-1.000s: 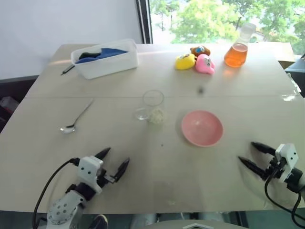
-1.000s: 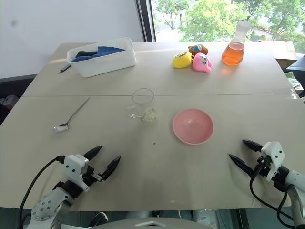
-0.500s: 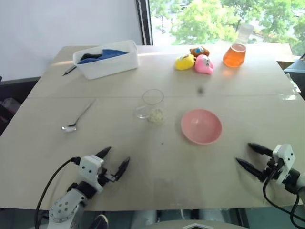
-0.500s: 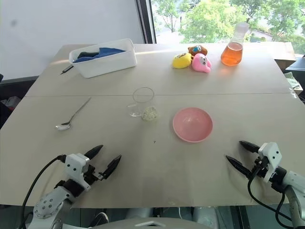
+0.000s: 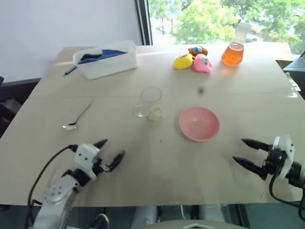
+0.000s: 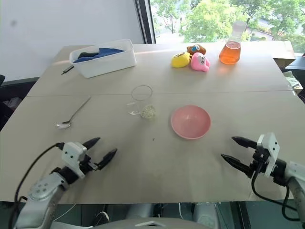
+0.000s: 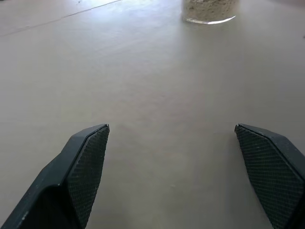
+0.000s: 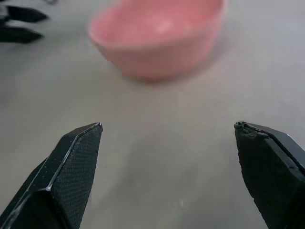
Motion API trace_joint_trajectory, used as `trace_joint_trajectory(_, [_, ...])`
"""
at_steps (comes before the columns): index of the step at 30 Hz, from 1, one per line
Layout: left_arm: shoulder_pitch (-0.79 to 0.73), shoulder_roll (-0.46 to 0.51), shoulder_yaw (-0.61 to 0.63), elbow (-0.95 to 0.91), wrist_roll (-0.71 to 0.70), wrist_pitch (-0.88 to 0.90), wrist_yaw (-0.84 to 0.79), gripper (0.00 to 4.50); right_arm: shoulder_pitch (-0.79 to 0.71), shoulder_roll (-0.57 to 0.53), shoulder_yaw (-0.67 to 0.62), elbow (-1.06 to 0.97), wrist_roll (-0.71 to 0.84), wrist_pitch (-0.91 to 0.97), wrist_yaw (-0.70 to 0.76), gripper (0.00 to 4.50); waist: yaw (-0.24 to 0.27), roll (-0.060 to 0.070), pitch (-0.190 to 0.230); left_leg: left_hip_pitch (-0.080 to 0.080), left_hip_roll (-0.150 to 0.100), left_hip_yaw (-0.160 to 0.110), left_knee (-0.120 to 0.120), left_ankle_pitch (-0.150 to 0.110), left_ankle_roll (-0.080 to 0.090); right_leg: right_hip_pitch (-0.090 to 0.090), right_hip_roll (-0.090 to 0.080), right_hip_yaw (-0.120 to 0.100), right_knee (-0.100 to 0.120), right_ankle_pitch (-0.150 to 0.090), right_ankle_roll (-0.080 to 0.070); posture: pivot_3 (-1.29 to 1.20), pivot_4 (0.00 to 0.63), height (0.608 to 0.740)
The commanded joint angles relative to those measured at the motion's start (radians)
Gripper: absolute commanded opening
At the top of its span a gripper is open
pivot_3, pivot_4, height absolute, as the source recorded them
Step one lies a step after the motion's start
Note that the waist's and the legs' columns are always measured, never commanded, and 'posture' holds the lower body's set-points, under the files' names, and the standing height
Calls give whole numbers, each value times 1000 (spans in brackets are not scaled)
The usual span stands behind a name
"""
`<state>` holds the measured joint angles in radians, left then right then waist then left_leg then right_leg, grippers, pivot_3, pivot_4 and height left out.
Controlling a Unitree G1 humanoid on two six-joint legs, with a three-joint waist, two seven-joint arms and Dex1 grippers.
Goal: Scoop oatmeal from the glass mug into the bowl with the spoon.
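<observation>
The glass mug (image 6: 141, 100) stands upright mid-table with pale oatmeal (image 6: 148, 111) in its bottom; its base (image 7: 209, 9) also appears in the left wrist view. To its right sits the pink bowl (image 6: 190, 122), which looks empty and is close ahead in the right wrist view (image 8: 157, 38). The spoon (image 6: 73, 114) lies flat on the table's left side, untouched. My left gripper (image 6: 107, 145) hovers open near the front left, short of the spoon and mug. My right gripper (image 6: 227, 147) is open at the front right, pointing toward the bowl. Both hold nothing.
At the back left stands a white tub (image 6: 102, 58) with blue cloth, and a dark pen (image 6: 66, 69) lies beside it. Small toys (image 6: 190, 59) and a flask of orange liquid (image 6: 229, 47) stand at the back right. The table's front edge runs just below both grippers.
My left gripper has moved a little away from the front edge and leftward. My right gripper has risen and shifted inward toward the bowl. Both stayed open; the view shifted slightly.
</observation>
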<state>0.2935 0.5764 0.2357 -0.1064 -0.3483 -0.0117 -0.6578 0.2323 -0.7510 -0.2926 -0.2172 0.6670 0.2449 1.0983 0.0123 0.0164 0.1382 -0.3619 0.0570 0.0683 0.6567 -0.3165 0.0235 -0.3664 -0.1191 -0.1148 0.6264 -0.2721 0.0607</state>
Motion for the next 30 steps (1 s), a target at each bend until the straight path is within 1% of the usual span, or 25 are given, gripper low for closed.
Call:
trace_joint_trajectory(1, [-81, 82, 85, 73, -60, 93, -41, 4420, -58, -91, -21, -276, 216, 188, -28, 4500, 0, -3, 7, -1, 0, -3, 1, 0, 0, -2, 1, 1, 1, 0, 0, 0, 150, 740])
trace_joint_trajectory(2, [-102, 98, 95, 84, -68, 109, -49, 4420, -75, -105, -20, -315, 254, 221, -43, 4500, 0, -5, 7, -4, 0, -6, 1, 1, -2, -6, 3, 3, 2, 1, -3, 0, 150, 740])
trace_joint_trajectory(4, [-159, 142, 108, 131, -81, 144, -84, 4420, -145, -114, 10, -380, 311, 281, -105, 4500, 0, -13, 12, -7, 0, -8, 2, 2, -3, -8, 5, 3, 4, 2, -4, 0, 150, 740])
trace_joint_trajectory(6, [-224, 182, 123, 196, -83, 172, -108, 4420, -213, -105, 44, -423, 338, 317, -161, 4500, 1, -15, 13, -15, 0, -9, 8, 5, -8, -12, 6, 2, 4, 2, -4, 0, 150, 740])
trace_joint_trajectory(8, [-285, 219, 131, 272, -72, 196, -115, 4420, -262, -88, 70, -450, 346, 332, -196, 4500, 3, -21, 17, -21, -1, -9, 12, 4, -8, -15, 6, 0, 3, 2, -3, 0, 150, 740])
trace_joint_trajectory(11, [-368, 275, 122, 386, -46, 228, -138, 4420, -317, -65, 102, -468, 340, 335, -222, 4500, 4, -27, 20, -23, -2, -9, 13, 4, -8, -15, 6, -2, 1, 2, -3, 0, 150, 740])
trace_joint_trajectory(14, [-437, 311, 94, 484, -6, 212, -164, 4420, -320, -60, 124, -471, 294, 318, -205, 4500, 4, -28, 21, -24, -2, -9, 13, 4, -8, -15, 5, -2, 1, 2, -3, 0, 150, 740])
trace_joint_trajectory(20, [-604, 322, 39, 654, 72, 158, -185, 4420, -319, -40, 140, -438, 233, 286, -184, 4500, 3, -28, 22, -22, -2, -10, 15, 5, -10, -15, 5, -3, 6, 2, -2, 0, 150, 740])
trace_joint_trajectory(23, [-667, 319, 28, 682, 75, 129, -220, 4420, -318, -29, 134, -434, 225, 281, -189, 4500, 2, -29, 22, -22, -1, -9, 17, 5, -10, -15, 5, -2, 10, 2, -2, 0, 150, 740])
trace_joint_trajectory(26, [-696, 319, 31, 681, 69, 115, -250, 4420, -310, -20, 130, -428, 207, 270, -192, 4500, 2, -30, 23, -22, -1, -9, 18, 5, -10, -15, 5, -2, 11, 2, -2, 0, 150, 740])
trace_joint_trajectory(30, [-779, 347, 20, 779, 116, 94, -232, 4420, -306, -7, 131, -428, 195, 263, -198, 4500, 2, -30, 23, -22, -1, -9, 19, 5, -10, -15, 5, -1, 14, 2, -2, 0, 150, 740])
